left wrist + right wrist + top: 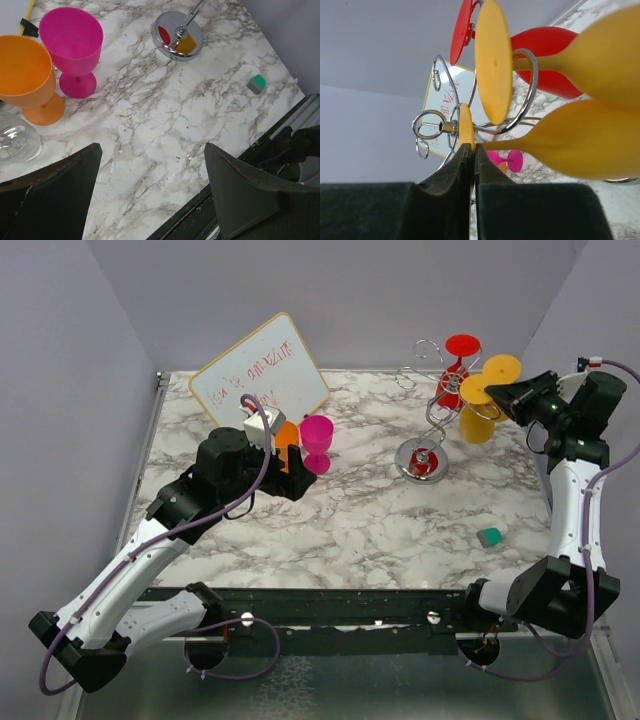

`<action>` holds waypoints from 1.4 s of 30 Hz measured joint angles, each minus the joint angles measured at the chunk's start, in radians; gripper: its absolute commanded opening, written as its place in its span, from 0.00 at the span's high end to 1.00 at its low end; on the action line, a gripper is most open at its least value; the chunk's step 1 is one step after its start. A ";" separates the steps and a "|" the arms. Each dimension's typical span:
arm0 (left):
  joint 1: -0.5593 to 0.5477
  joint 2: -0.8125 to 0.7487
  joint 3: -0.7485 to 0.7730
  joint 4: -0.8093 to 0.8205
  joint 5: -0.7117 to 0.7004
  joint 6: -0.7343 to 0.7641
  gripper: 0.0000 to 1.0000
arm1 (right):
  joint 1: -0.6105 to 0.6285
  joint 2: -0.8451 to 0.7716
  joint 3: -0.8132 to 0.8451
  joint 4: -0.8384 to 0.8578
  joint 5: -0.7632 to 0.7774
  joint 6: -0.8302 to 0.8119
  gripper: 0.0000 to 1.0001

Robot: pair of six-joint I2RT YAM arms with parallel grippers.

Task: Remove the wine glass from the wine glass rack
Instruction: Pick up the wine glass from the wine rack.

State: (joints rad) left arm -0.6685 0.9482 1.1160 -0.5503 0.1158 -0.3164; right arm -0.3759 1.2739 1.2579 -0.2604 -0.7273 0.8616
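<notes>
1. Wine glass [570, 145], yellow: it hangs on the wine glass rack [422, 458] at the far right of the desk [350, 530]. Its foot is up among the curled wire arms and its bowl is below, off the desk.
2. Why it hangs so (judgement): the stem passes through a scroll arm and the wide foot [465, 122] rests over the wire, so the glass cannot drop. It should come free only by sliding the stem sideways out of the arm's open end. The exact seating of the wire under this foot is hard to make out.
3. Right end effector [471, 146]: the fingers are set narrow and pinch the thin rim of that foot. The foot looks like the one flat, thin part reachable from the side, since the bowl is too broad.
4. Long axis: it runs foot–stem–bowl, close to vertical in the top view. The foot points up and the mouth points down at the desk. The wrist view shows it lying sideways only because that camera is rolled.
5. Neighbours: a second yellow glass [492, 65] and a red glass [545, 42] hang just beside it the same way. Their feet are close together, so a knock is possible on the way out.
6. Left end effector [150, 197]: the jaws are wide and hold nothing. It hovers over the desk by the upright pink glass [72, 40] and orange glass [22, 70], well apart from the rack.
</notes>
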 measured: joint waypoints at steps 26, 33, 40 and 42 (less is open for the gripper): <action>0.000 -0.010 0.000 -0.017 -0.013 0.000 0.15 | -0.062 -0.056 -0.034 0.053 -0.090 0.143 0.99; 0.000 -0.010 0.000 -0.018 -0.013 0.000 0.15 | -0.071 -0.081 -0.019 0.027 -0.087 0.133 0.99; 0.000 -0.016 0.000 -0.020 -0.019 0.002 0.15 | -0.071 -0.118 0.045 -0.077 -0.047 0.065 0.99; 0.000 -0.016 0.000 -0.021 -0.019 0.002 0.15 | -0.071 -0.134 0.070 -0.121 -0.021 0.039 0.99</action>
State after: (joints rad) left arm -0.6685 0.9321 1.1160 -0.5709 0.0967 -0.3141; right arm -0.4473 1.1404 1.3281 -0.3813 -0.7486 0.9005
